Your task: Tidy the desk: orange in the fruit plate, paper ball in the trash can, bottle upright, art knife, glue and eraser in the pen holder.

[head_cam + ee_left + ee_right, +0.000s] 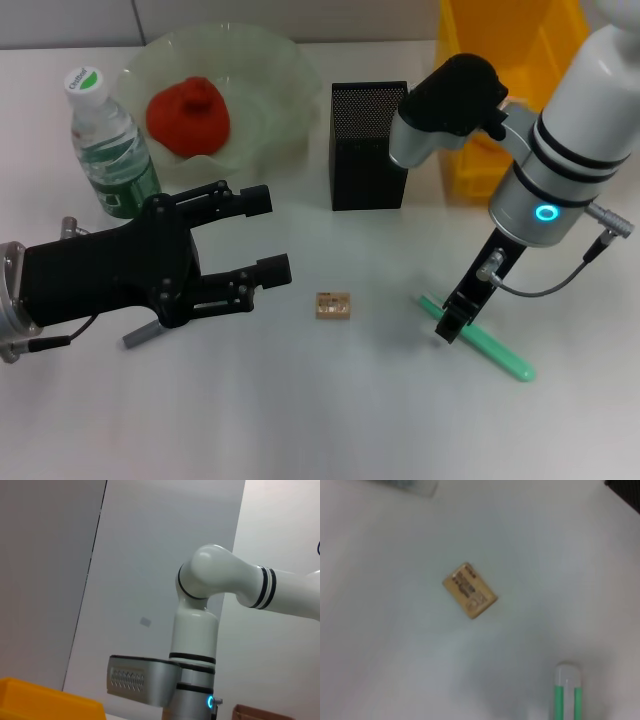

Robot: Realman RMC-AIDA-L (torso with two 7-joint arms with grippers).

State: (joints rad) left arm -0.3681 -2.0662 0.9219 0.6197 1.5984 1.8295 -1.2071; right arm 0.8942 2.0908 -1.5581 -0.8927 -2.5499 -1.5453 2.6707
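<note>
A reddish orange (pixel 190 115) lies in the pale green fruit plate (pixel 290 70) at the back. The bottle (pixel 105 140) stands upright at the left. Behind the middle stands the black mesh pen holder (pixel 368 145). The tan eraser (pixel 333 305) (pixel 470 590) lies flat on the desk. A green stick-shaped item (pixel 490 345) (pixel 567 692) lies at the right, with my right gripper (pixel 453 322) lowered right at its far end. My left gripper (pixel 270 235) hovers open and empty at the left, above a grey stick (pixel 143 334). The paper ball is out of view.
A yellow bin (pixel 510 60) (pixel 45 702) stands at the back right, beside the pen holder. The white desk (pixel 300 420) stretches toward the front. The left wrist view shows my right arm's white links (pixel 200 630) against the wall.
</note>
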